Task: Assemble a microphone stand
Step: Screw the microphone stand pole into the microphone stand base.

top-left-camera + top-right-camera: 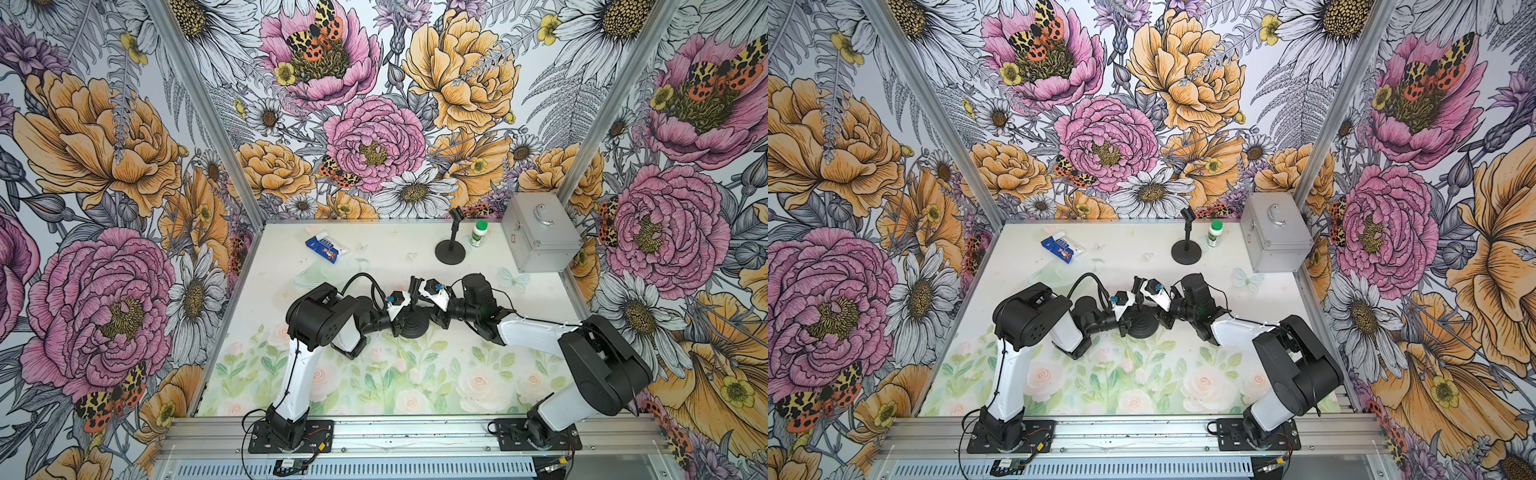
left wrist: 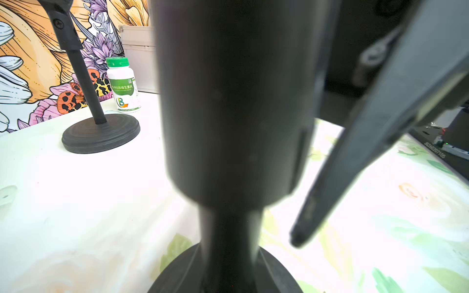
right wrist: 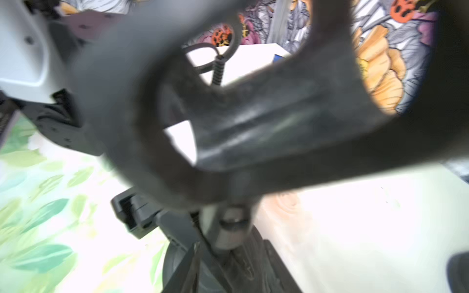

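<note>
Black stand (image 2: pixel 236 114) upright at table centre: round ridged base (image 1: pixel 413 327) flat, clip (image 1: pixel 414 284) on top. Second stand (image 1: pixel 450 252), assembled, at one o'clock.

Pole (image 2: pixel 236 101) in the left gripper (image 1: pixel 405 309): smooth matt black. Base (image 1: pixel 411 328) under it: matt black, ridged rings. Beyond it, case (image 1: pixel 540 237): brushed silver metal. Bottle (image 2: pixel 123 83): glossy white plastic, ribbed green cap. Table mat (image 1: pixel 374 382): smooth print.
</note>
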Available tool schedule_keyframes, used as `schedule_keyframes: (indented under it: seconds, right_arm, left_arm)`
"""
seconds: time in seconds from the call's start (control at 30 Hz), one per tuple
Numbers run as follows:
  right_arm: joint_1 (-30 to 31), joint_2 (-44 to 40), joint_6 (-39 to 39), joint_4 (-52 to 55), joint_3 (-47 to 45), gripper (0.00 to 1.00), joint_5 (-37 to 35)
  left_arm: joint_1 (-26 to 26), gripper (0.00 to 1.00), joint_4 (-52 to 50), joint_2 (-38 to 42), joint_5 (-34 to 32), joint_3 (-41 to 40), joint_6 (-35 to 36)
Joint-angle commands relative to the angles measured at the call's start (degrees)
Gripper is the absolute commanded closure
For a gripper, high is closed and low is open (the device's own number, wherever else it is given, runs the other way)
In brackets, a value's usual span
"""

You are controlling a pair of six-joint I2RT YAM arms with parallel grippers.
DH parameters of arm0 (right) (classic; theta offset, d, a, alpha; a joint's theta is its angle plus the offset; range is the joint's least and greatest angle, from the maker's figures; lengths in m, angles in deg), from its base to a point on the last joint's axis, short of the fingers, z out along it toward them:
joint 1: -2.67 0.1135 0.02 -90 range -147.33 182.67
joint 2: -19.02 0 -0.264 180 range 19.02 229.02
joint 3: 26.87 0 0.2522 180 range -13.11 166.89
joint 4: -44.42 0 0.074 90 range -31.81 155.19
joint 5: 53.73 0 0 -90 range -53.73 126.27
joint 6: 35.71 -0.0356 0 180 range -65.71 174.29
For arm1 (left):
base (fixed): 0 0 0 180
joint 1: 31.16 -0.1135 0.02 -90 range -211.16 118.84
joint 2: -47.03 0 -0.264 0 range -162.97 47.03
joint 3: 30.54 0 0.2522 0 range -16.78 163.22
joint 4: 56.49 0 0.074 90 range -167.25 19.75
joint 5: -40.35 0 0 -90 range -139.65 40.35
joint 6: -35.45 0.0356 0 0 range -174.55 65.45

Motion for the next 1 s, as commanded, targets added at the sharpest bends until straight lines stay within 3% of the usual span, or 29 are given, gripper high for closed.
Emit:
schedule_keyframes:
  seconds: [0.0,0.17,0.27,0.53,0.63,0.7,0.83,0.9,0.97]
  right_arm:
    - [-1.59,0.20,6.57,8.94,2.71,0.60,11.62]
    - [-3.63,3.35,8.08,10.81,7.86,0.59,13.56]
    - [-3.87,5.59,14.45,20.24,13.76,0.61,14.39]
    - [-4.26,8.53,13.94,20.78,18.38,0.62,19.56]
    - [-4.24,9.02,13.61,20.70,18.93,0.71,20.89]
    - [-4.09,8.96,12.65,20.61,19.06,0.82,19.75]
    - [-2.62,7.44,7.13,17.85,16.51,1.00,6.29]
    - [-1.11,5.64,-1.23,11.30,12.46,1.00,-8.09]
    - [1.28,3.88,-12.53,4.38,7.53,1.00,-29.78]
  left_arm:
    - [0.93,0.81,0.43,-1.07,2.38,-0.54,1.24]
    - [0.95,0.81,0.43,-1.07,2.97,-0.54,1.35]
    - [0.76,0.81,0.42,-1.22,3.39,-0.32,1.14]
    - [0.40,0.82,0.48,-1.42,4.08,-0.01,0.64]
    - [0.41,0.82,0.46,-1.42,3.98,-0.07,0.73]
    - [0.45,0.81,0.46,-1.42,3.92,-0.10,0.68]
    - [0.50,0.80,0.46,-1.42,3.51,-0.10,0.74]
    - [0.49,0.80,0.43,-1.42,3.41,-0.10,0.59]
    - [0.52,0.80,0.49,-1.48,3.23,0.14,0.45]
